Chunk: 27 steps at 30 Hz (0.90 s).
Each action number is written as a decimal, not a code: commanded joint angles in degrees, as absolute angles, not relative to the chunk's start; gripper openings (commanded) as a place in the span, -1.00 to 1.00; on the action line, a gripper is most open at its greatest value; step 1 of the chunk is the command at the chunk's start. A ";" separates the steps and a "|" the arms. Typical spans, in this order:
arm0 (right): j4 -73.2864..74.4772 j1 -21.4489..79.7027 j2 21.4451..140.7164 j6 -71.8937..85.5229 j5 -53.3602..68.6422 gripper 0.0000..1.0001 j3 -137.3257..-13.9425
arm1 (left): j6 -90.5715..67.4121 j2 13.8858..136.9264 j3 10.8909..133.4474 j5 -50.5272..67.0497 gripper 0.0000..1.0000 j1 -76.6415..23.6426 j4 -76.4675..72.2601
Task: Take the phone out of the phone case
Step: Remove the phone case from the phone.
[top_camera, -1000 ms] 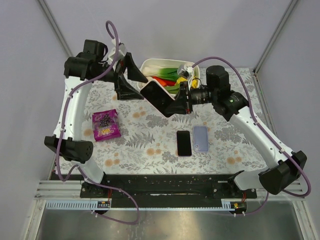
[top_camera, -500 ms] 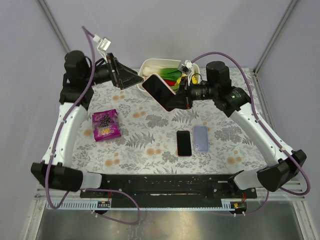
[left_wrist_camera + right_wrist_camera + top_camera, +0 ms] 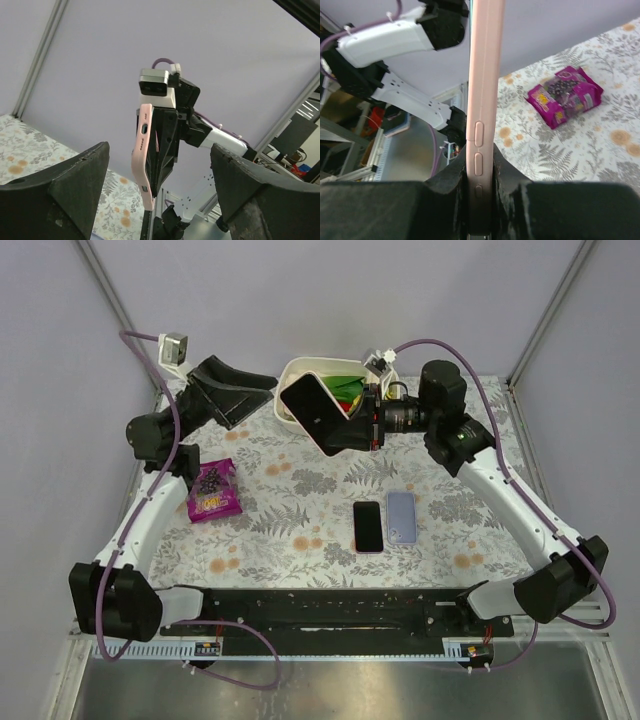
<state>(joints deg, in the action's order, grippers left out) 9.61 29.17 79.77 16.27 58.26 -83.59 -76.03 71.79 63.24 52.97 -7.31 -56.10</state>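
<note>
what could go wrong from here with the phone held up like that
1. The right gripper alone pinches the pink-cased phone by one end, high over the table. A slip would likely drop it toward the white bowl or the tabletop.
2. The open left gripper is well apart from the phone. If it comes in misaligned, it might knock the phone loose rather than peel the case.

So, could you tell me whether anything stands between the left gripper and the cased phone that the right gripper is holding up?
Nothing visible does. From the open left gripper, the pink-cased phone shows across open air, held up edge-on by the shut right gripper.
</note>
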 commanded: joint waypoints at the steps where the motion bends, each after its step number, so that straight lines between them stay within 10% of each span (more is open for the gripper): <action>1: -9.13 28.83 76.91 27.86 63.37 -1.00 -82.01 | -82.44 69.35 60.65 49.49 0.64 -7.47 -70.13; 8: -13.27 28.83 76.64 30.85 63.98 -1.00 -80.69 | -79.37 67.50 58.28 46.67 0.20 -10.19 -63.73; 27: -11.34 28.92 75.06 28.22 63.81 -1.00 -78.22 | -78.48 69.70 60.29 45.44 -0.22 -14.33 -58.27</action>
<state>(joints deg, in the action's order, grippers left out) -7.73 29.10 78.26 29.65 63.18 -77.54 -79.29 69.28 58.08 46.78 -13.52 -57.74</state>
